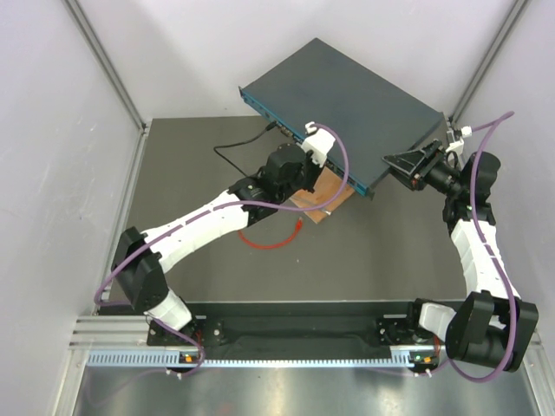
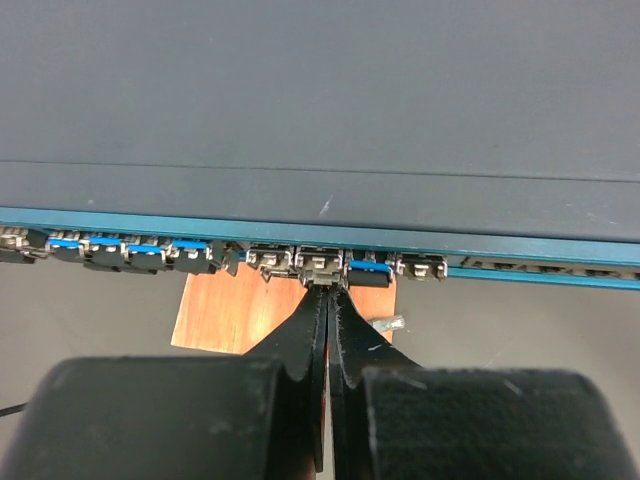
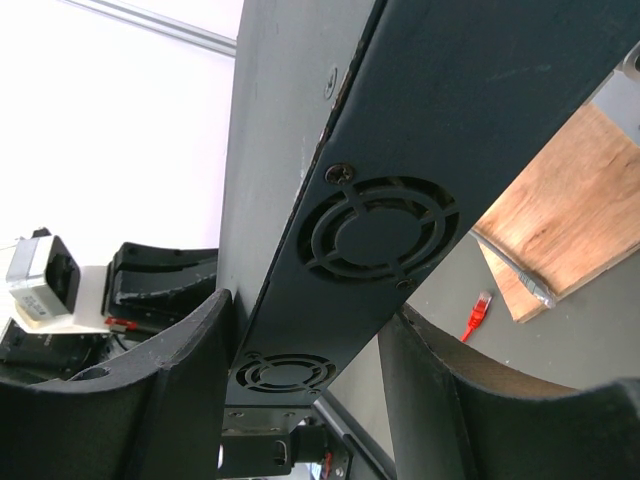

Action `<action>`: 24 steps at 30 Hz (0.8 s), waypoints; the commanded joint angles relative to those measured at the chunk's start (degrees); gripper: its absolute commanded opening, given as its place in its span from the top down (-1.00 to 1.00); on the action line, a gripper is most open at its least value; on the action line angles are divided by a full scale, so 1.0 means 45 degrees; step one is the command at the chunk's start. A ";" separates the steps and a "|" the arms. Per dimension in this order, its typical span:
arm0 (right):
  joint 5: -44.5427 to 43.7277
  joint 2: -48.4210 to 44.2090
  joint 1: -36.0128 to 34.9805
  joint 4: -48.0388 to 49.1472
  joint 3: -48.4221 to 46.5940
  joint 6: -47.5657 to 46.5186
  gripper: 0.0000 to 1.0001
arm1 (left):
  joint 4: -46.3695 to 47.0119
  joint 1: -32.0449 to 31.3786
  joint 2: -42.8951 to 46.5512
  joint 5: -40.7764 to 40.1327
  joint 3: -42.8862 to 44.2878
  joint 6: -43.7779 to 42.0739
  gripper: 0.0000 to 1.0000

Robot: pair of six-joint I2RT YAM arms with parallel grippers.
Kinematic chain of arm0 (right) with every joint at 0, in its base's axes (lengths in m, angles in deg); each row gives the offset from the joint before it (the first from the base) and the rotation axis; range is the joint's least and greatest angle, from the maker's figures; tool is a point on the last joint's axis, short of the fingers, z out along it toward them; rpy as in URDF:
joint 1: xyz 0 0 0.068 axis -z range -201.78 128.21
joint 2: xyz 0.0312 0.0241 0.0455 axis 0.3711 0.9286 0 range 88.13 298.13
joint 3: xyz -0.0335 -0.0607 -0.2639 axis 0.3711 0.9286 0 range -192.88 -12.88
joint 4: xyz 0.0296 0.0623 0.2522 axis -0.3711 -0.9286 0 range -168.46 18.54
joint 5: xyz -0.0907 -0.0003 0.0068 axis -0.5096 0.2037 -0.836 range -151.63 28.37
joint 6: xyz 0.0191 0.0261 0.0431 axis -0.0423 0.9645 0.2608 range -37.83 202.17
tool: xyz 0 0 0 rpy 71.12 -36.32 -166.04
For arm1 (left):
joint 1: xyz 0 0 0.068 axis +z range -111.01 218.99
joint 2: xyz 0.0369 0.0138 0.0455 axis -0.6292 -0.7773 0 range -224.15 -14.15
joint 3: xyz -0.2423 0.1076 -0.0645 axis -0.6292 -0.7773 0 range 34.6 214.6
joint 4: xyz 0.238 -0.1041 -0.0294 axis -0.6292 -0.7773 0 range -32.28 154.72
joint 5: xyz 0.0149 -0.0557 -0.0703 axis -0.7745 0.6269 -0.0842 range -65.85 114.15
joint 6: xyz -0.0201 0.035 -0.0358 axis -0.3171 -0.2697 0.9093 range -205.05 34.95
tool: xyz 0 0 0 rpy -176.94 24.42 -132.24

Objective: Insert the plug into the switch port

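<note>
At six o'clock of the pinched-shut left gripper (image 2: pixel 322 288), well apart, the tiny red-booted cable plug (image 1: pixel 299 226) is seen lying unheld.

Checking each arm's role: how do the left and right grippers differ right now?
The left gripper has its fingers pressed together; the right gripper is spread wide around the switch. The left gripper's tips meet a port on the front face; the right gripper seems to clamp the fan-vent end. Both are at the switch, and neither holds the red plug seen lying on the table.
</note>
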 commanded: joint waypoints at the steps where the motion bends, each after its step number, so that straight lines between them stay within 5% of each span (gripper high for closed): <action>1: 0.0750 -0.0048 -0.0886 0.0102 -0.0170 -0.1592 1.00 | 0.1973 0.0070 -0.0226 0.0092 0.1018 -0.0040 1.00; 14: 0.0535 -0.0224 -0.1023 -0.0327 -0.0014 -0.1964 1.00 | 0.2871 0.0070 -0.0539 0.0014 0.1820 -0.0372 1.00; 24: 0.0437 -0.0147 -0.1140 -0.0445 -0.0014 -0.2100 1.00 | 0.7433 0.0051 -0.0480 -0.0574 0.0749 -0.0197 1.00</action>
